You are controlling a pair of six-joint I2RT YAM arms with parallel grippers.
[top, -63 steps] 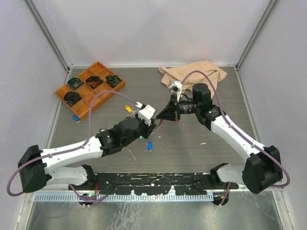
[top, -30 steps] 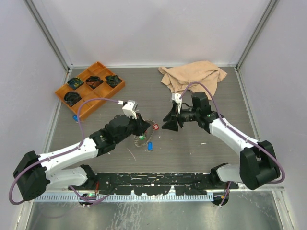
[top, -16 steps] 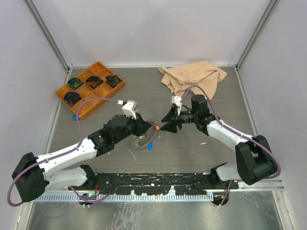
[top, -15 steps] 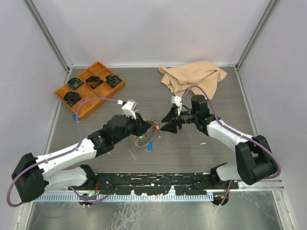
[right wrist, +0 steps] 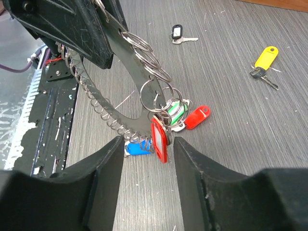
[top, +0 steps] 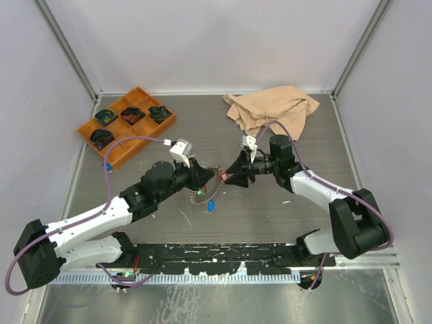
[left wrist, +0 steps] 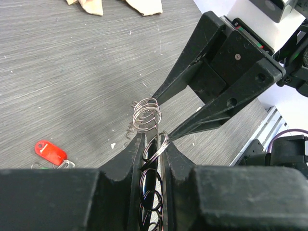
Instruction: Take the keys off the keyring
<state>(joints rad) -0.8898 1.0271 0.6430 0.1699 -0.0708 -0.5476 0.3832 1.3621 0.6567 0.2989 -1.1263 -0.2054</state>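
Observation:
My left gripper (top: 202,179) is shut on the keyring (top: 198,195), a silvery-grey ring with small wire loops along its rim, and holds it on edge above the table (left wrist: 153,139). In the right wrist view the keyring (right wrist: 120,98) carries a red tag with white label (right wrist: 160,139); a green tag (right wrist: 176,113) and a plain red tag (right wrist: 197,117) lie on the table. My right gripper (right wrist: 147,140) is open, its fingers on either side of the labelled red tag without touching it; it also shows in the top view (top: 231,177). A blue tag (right wrist: 137,148) lies under the ring.
A yellow key (right wrist: 264,57) and a black key (right wrist: 178,32) lie loose on the table. An orange tray (top: 128,125) with dark coiled bundles stands at the back left. A beige cloth (top: 270,108) lies at the back right.
My left gripper has held the keyring almost in place. My right gripper has moved down, so the labelled red tag now hangs between its open fingers.

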